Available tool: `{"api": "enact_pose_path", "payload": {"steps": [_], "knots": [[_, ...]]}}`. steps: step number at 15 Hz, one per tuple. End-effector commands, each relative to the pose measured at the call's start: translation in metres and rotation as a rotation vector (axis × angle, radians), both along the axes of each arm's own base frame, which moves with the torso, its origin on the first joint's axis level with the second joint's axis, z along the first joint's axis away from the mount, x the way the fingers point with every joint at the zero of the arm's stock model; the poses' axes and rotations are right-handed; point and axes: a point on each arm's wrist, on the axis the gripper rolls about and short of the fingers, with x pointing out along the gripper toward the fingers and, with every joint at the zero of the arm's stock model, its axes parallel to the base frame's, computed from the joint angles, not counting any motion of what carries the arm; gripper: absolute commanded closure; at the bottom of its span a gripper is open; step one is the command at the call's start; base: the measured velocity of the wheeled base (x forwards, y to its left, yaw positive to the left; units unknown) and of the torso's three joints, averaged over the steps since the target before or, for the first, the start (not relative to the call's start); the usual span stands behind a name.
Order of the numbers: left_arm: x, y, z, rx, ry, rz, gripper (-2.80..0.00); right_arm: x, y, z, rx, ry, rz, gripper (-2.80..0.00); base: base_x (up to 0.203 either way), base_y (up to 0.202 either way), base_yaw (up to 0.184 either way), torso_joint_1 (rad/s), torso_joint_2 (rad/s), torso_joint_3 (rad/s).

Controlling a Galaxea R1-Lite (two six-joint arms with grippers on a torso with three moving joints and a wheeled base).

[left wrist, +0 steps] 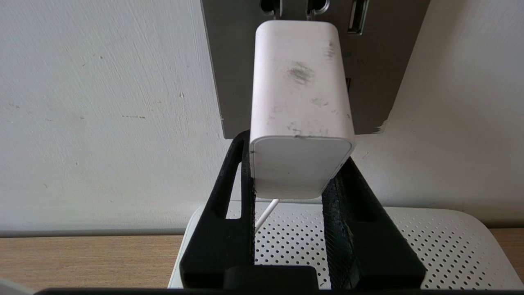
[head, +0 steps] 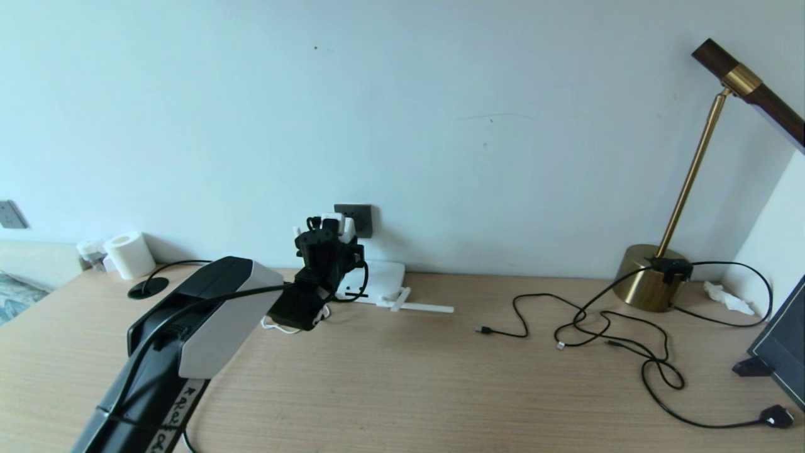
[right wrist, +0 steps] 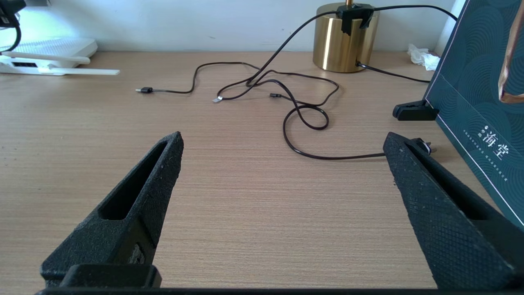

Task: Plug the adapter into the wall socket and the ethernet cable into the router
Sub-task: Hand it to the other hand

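A wooden desk (head: 402, 377) is seen set against a pale wall (head: 440, 94). A brass lamp (head: 654, 277) stands at the right end of the desk, and thin black cords (head: 604, 327) are sprawled on the wood near its base. The router (head: 383, 280) lies flat at the foot of the wall, below the wall socket (head: 360, 219); its perforated top is seen in the left wrist view, beneath the fingers.

The left gripper (left wrist: 292, 164) is raised to the wall socket and is clenched on the adapter (left wrist: 301, 106): the rear part of the white body is pinched between the two black fingers (left wrist: 348, 205), set narrowly apart. The front end of the adapter is held against the grey plate, with its prongs at the pin holes; how far they are seated cannot be told. A thin white cord (left wrist: 266, 213) hangs from the adapter's underside.

The right gripper (right wrist: 282, 172) is parked well above the bare desk, spread wide and holding nothing.
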Motion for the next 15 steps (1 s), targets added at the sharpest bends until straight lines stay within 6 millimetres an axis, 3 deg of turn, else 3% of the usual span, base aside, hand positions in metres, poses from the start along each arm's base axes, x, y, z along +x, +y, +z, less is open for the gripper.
{"api": "enact_pose_path", "payload": {"steps": [1, 7, 15], "knots": [[0.0, 0.0, 0.005, -0.004, -0.017, 0.001, 0.0, 0.0, 0.0, 0.0, 0.0, 0.0, 0.0, -2.8, 0.0, 0.0, 0.0, 0.0, 0.0, 0.0], [-0.004, -0.001, 0.018, -0.005, -0.028, -0.004, 0.0, 0.0, 0.0, 0.0, 0.0, 0.001, -0.001, -2.8, 0.0, 0.0, 0.0, 0.0, 0.0, 0.0], [-0.006, -0.002, 0.02, -0.001, -0.019, -0.005, 0.0, 0.0, 0.0, 0.0, 0.0, 0.001, -0.001, -2.8, 0.0, 0.0, 0.0, 0.0, 0.0, 0.0]]}}
